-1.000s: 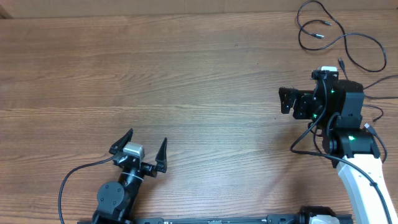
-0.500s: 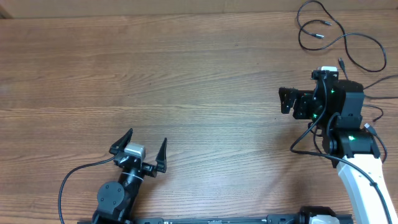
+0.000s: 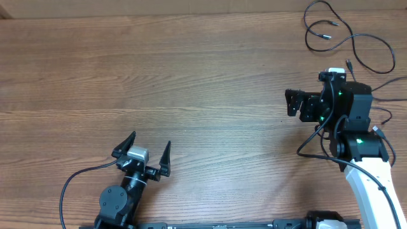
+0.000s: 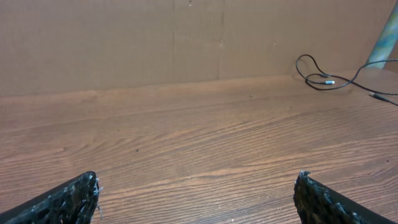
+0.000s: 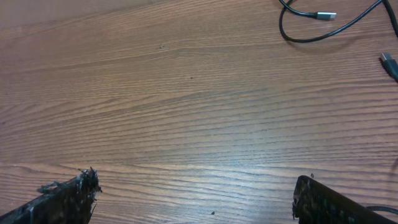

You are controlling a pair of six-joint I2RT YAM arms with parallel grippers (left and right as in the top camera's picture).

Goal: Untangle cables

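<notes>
Overhead: brown wood-grain table (image 3: 191,76), bare workspace. My right gripper (image 3: 292,103), fingers wide, empty, parked short of the work. My left gripper (image 3: 143,151), wide, empty, idle. Thin black looping cables (image 3: 337,38), far-right corner, laid loose.

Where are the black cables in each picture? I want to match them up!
Overhead: the cables lie loose at the top right corner of the table.
Left wrist: far away at the upper right, near the back wall.
Right wrist: along the top right edge, partly cut off.
Shared landmark: the silver-tipped plug on one cable end.
</notes>
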